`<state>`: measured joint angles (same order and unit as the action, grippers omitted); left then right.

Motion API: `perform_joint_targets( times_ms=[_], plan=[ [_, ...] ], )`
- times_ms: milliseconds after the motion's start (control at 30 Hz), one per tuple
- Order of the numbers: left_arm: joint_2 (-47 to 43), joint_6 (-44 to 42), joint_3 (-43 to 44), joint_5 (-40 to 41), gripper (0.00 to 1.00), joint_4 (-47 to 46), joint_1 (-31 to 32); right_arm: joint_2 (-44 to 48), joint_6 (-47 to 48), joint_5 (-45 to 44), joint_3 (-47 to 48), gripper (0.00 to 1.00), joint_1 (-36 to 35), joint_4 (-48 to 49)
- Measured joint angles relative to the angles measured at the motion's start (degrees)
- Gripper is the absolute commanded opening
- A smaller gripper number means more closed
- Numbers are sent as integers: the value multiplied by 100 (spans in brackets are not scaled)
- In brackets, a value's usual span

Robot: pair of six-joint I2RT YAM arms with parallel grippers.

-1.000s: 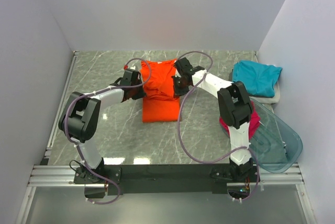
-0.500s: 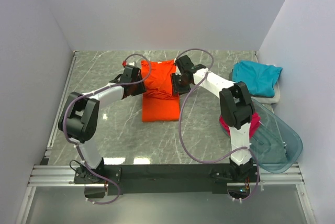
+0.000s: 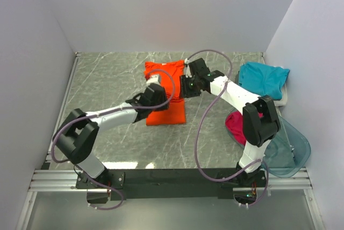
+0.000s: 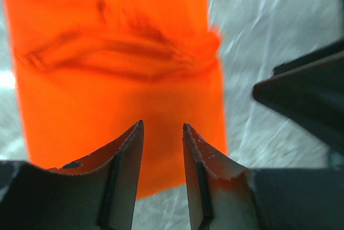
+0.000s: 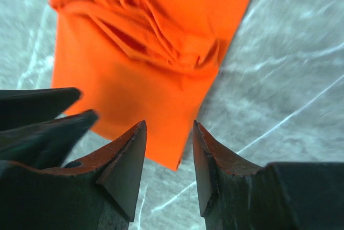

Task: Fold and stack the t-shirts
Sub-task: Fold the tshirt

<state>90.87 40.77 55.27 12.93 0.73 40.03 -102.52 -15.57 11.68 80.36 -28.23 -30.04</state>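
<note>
Orange t-shirt (image 3: 166, 74) lies mid-table in a rough folded rectangle, not yet stacked.
Left gripper (image 4: 163, 125) and right gripper (image 5: 169, 123) hover over it, fingers apart and empty; teal t-shirt (image 3: 263, 78) sits far right, and magenta t-shirt (image 3: 235, 125) waits in the plastic tub (image 3: 293, 149).

No readable text, no legible labels, brands, numbers or signs anywhere

Grey marbled table (image 3: 107, 79), clear bluish plastic tub (image 3: 295, 146) at right edge
</note>
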Motion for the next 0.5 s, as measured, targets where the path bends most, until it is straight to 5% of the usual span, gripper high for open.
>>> perform_joint_targets(
  times_ms=[500],
  plan=[
    [647, 575, -942, 205, 39, -1047, 658, -422, -153, 721, -306, 45, -127, 164]
  ],
)
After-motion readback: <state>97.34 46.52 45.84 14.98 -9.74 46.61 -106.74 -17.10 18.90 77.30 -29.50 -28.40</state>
